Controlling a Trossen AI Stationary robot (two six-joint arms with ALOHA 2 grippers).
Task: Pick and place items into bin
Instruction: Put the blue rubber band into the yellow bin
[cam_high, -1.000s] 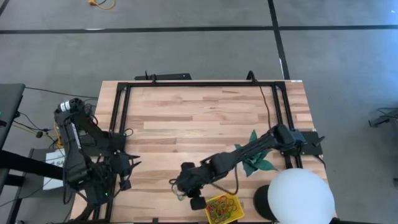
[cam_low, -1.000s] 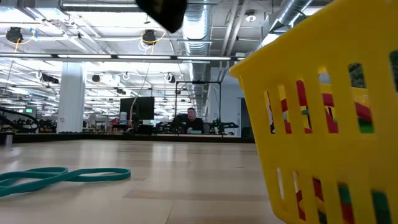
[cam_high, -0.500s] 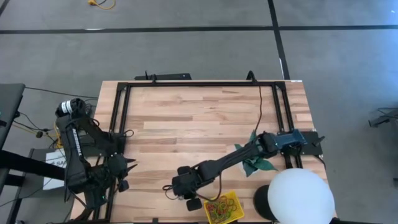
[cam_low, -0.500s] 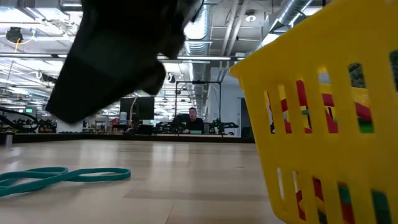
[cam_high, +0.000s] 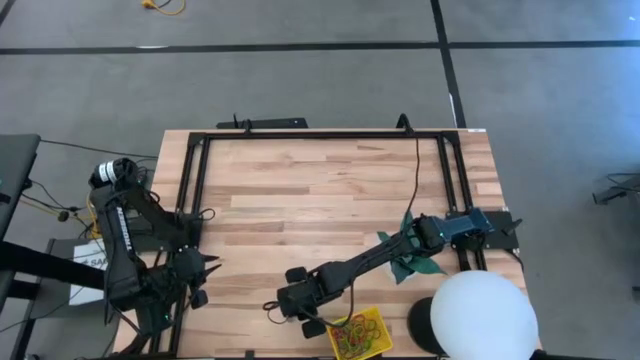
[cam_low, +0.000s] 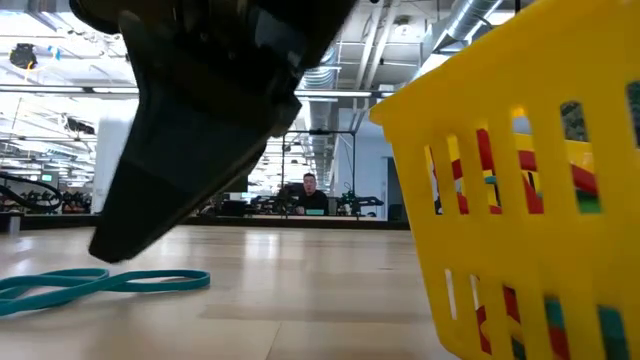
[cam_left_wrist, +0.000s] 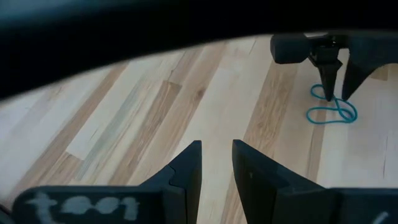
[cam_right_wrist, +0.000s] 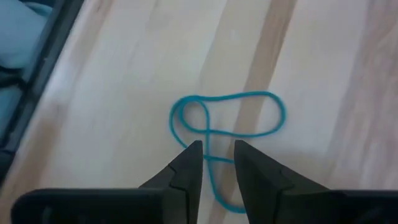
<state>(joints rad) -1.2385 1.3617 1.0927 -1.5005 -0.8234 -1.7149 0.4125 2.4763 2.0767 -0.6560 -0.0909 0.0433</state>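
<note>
Near the table's front edge, at about 6 o'clock on the wooden table (cam_high: 300, 190), the right gripper (cam_right_wrist: 217, 163) hangs low over a blue loop (cam_right_wrist: 227, 124) — a thin band twisted into a figure-eight, lying flat on the wood. Its two dark fingers (cam_right_wrist: 186, 168) stand a little apart, a narrow gap between them, with a strand of the band showing in that gap; they pinch nothing. Just at 3 o'clock of that gripper sits the yellow bin (cam_high: 360, 335), already holding a tangle of red, green and yellow loops (cam_high: 355, 338). Beyond the bin at 3 o'clock rests a big white sphere (cam_high: 483, 316), and at 1 o'clock of the bin a teal paper star (cam_high: 412, 262). At 8 o'clock, inside the table's left edge, the left gripper (cam_left_wrist: 216, 165) waits — fingers slightly parted, empty.
</note>
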